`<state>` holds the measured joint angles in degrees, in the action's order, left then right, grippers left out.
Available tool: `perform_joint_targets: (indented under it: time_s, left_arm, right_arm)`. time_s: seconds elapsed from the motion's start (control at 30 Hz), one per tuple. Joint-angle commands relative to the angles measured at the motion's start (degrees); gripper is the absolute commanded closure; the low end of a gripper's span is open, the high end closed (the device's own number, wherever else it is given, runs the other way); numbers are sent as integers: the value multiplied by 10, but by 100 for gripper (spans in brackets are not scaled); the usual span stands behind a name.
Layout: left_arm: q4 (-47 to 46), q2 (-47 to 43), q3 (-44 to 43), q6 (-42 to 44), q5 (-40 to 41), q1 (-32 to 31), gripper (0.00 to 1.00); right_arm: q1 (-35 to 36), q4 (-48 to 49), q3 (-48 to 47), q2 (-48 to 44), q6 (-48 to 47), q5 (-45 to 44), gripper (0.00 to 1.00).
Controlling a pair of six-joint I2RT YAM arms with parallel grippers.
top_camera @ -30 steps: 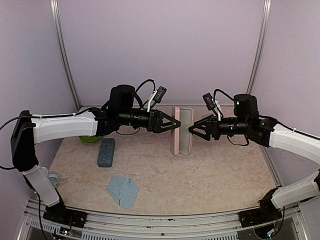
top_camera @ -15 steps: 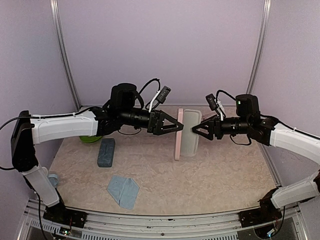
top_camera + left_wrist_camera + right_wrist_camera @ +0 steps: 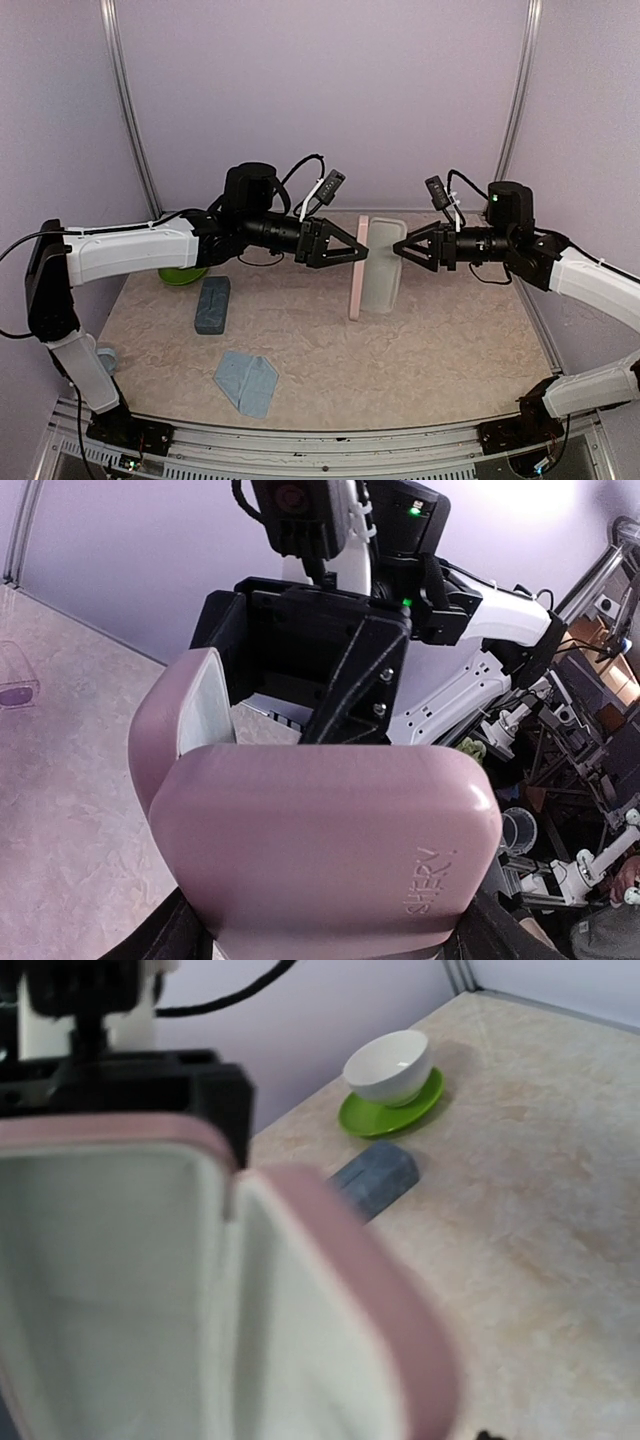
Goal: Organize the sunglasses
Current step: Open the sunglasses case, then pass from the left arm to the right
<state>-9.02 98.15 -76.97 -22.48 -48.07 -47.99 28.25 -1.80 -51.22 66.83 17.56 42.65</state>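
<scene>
A pink case [image 3: 354,268] stands on end above the table middle, open, its pale lining [image 3: 384,265] facing right. My left gripper [image 3: 362,253] is shut on the pink shell [image 3: 320,840], which fills the left wrist view. My right gripper [image 3: 398,248] meets the lid's edge from the right, fingers part open. The right wrist view shows the white lining [image 3: 110,1290] and pink rim [image 3: 400,1320]. A pale clear-framed pair of sunglasses [image 3: 17,685] with purplish lenses lies on the table at the far left of the left wrist view. The pink-red pair is out of view.
A blue-grey case [image 3: 212,303] lies left of centre, also in the right wrist view [image 3: 375,1178]. A light-blue cloth [image 3: 246,382] lies near the front. A white bowl [image 3: 388,1065] sits on a green saucer [image 3: 400,1115] at the back left.
My right gripper has moved right and slightly up with the lid, and the pink case now stands open wider. My left gripper has shifted a little to the right.
</scene>
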Motion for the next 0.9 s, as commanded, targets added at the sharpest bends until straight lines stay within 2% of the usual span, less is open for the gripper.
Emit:
perform_joint_targets:
  time_s: [0.0,0.17,0.3,0.57,0.87]
  left_arm:
    - [-20,7,-27,0,-40,-1,59]
    - [-11,13,-33,-2,-55,-3,59]
    - [-6,17,-37,-1,-60,-6,59]
    - [0,21,-43,-3,-63,-8,58]
    - [1,21,-44,-5,-62,-10,52]
  right_arm:
    - [-21,16,-10,7,17,15,34]
    - [-27,39,-8,9,31,73,33]
    - [-29,61,-5,15,49,121,39]
    - [-30,111,15,18,103,179,70]
    - [-32,120,15,21,125,198,82]
